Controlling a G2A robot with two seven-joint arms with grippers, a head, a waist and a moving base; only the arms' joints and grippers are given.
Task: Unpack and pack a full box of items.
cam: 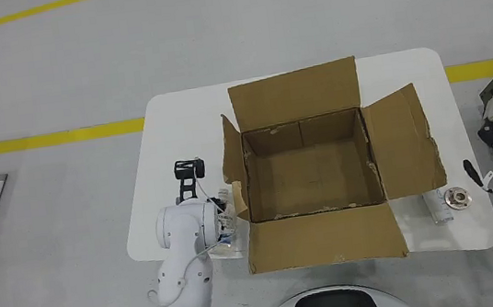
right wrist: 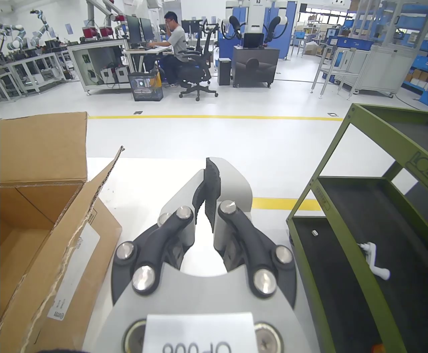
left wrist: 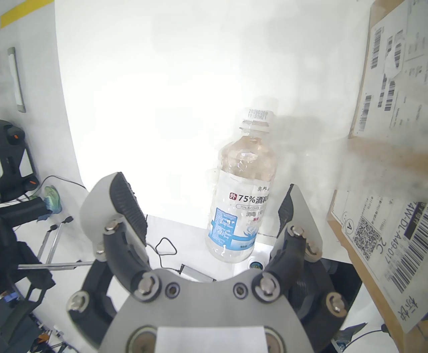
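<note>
Open, empty cardboard box [cam: 314, 177], flaps splayed, at centre of table [cam: 169, 126]; clear white-capped bottle [left wrist: 241, 197] with blue-and-white label just beside its 8 o'clock corner.

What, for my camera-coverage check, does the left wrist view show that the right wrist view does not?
Left wrist view: the open left gripper before a clear plastic bottle with a white cap and blue-white label. Right wrist view: the shut right gripper, an olive-green metal cart carrying a small white part. Both: the brown cardboard box and the white table.
</note>
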